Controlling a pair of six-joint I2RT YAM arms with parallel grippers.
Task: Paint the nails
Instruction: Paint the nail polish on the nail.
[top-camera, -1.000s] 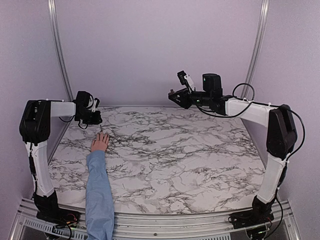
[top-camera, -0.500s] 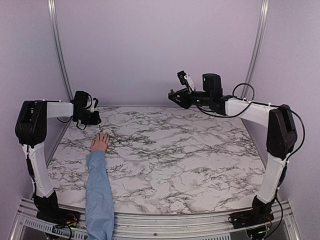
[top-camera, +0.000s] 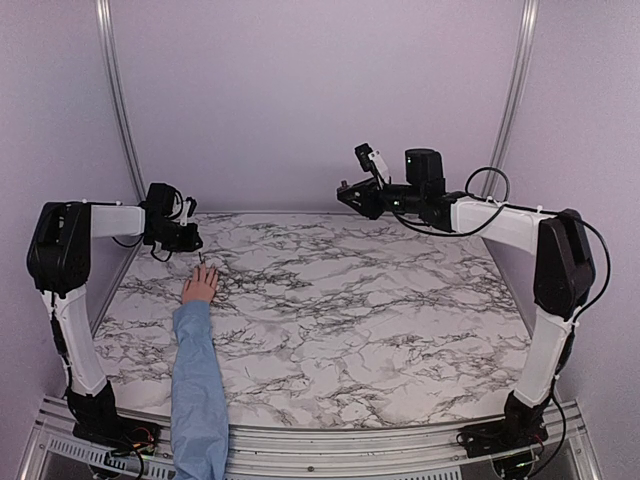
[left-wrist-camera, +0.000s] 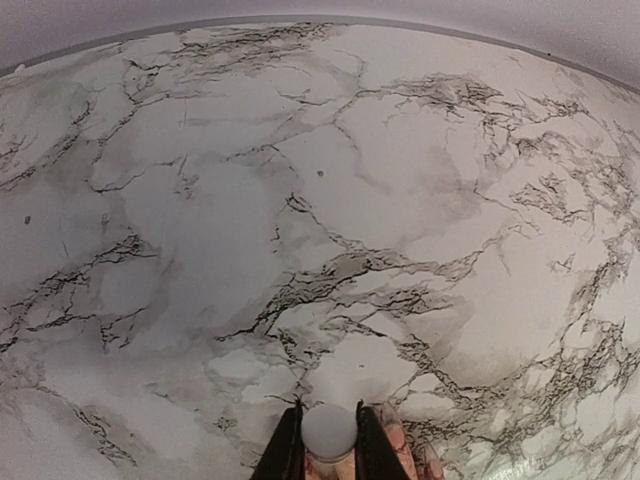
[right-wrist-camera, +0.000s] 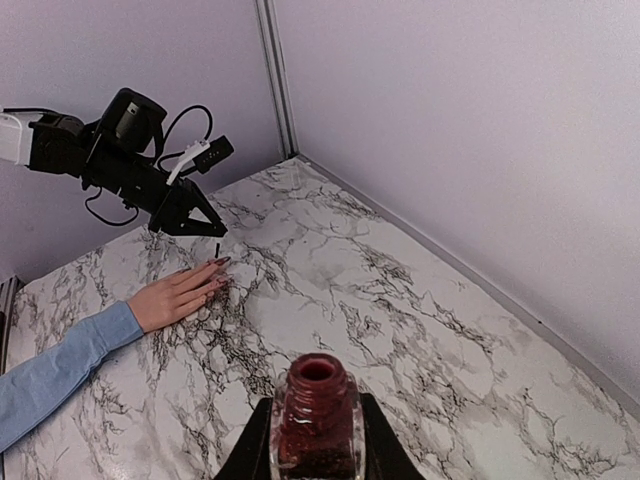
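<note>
Left claw (top-camera: 190, 241): closed on the white cap (left-wrist-camera: 330, 430). The brush (right-wrist-camera: 217, 247) points down, just above the fingertips; contact cannot be determined.

Hand (top-camera: 200, 285): flat on the table (top-camera: 380, 300) at its 9 o'clock side, fingers aimed toward 12 o'clock. The light blue sleeve (top-camera: 197, 380) trails toward 6 o'clock.

Nails (right-wrist-camera: 221, 263): at the 12 o'clock end of the hand; they appear dark in the right wrist view.

Right claw (right-wrist-camera: 318, 445): closed on the open red bottle (right-wrist-camera: 318, 410), held above the table's 1 o'clock area.
</note>
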